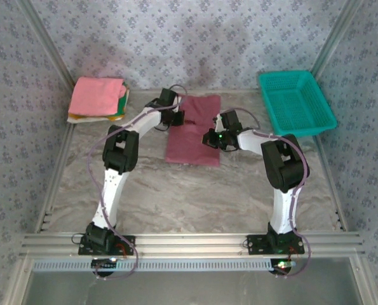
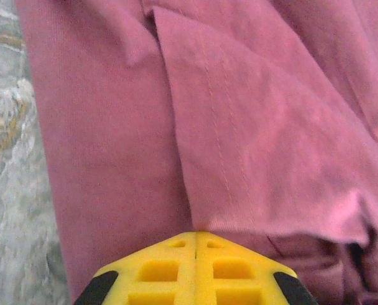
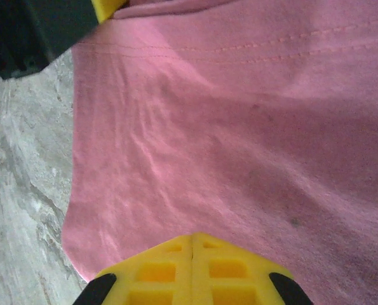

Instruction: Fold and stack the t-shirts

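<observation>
Found the maroon shirt [image 1: 192, 133] at the centre of the table [image 1: 195, 197], folded into a long narrow strip and lying flat. Spotted the left gripper [image 1: 174, 115] at the strip's 10 o'clock corner and the right gripper [image 1: 211, 137] against its 3 o'clock edge. Saw the fingers [image 2: 157, 270] of each pressed tight together, tips right at the cloth in both wrist views; could not tell a thin pinch of fabric from a bare touch on top.

Judged the chief risk a lopsided or failed fold, brought on by lifting with only a sliver of edge caught, or none, and so letting the cloth slip out and sag. Feared too a grab of the top layer alone, given the stitched sleeve flap [image 2: 252, 146] lying loose over the body, liable to peel open. Expected uneven pulling from two offset contact points to skew the strip. Reckoned on a possible knock against the teal basket [image 1: 265, 95] at 2 o'clock from any wide swing of the right arm.

Read the long axis as running from 6 to 12 o'clock, tipped a little toward 1 at the far end. Could not make out the collar end. Noted the stack of finished shirts [image 1: 98, 98], pink on top, at 10 o'clock, well apart from the strip.
</observation>
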You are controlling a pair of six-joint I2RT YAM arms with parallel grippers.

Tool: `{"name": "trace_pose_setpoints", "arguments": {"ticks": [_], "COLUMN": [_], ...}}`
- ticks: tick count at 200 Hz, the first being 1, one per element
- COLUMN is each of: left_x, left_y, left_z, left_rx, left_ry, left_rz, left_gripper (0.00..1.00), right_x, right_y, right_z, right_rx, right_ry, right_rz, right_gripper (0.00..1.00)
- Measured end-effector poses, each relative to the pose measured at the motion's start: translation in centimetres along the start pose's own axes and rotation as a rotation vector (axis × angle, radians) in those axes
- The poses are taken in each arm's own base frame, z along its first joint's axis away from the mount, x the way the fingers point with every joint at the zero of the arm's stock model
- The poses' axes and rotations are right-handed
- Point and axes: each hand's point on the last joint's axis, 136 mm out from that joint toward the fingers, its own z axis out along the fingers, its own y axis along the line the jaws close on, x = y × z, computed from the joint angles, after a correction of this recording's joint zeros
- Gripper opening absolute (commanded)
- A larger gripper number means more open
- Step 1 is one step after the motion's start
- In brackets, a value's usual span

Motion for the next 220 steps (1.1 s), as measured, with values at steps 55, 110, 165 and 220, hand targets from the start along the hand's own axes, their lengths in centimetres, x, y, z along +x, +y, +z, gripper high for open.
{"name": "trace_pose_setpoints", "arguments": {"ticks": [55,110,165,220], "left_x": [1.6,2.5,15.2,20.4], "left_y": [2.0,-0.9,-0.3,-0.9], "left_z": [-2.5,-19.7,-17.2,-14.9], "left_rx": [-0.04,0.046,0.168,0.244], "left_ry": [0.036,-0.226,0.034,0.192], "left_rz": [-0.069,-0.072,-0.203,-0.308], "left_gripper": [0.01,0.36,0.53,0.63], "right_x": [0.4,3.5,9.9,10.8], "right_y": [-0.2,1.7,-1.9,-3.5], "right_z": [-0.1,-3.6,-9.5,-10.0], "right_rx": [0.012,0.006,0.038,-0.002], "right_ry": [0.013,0.045,0.085,0.109], "right_rz": [0.0,-0.041,0.124,0.276], "right_gripper": [0.0,0.08,0.51,0.48]}}
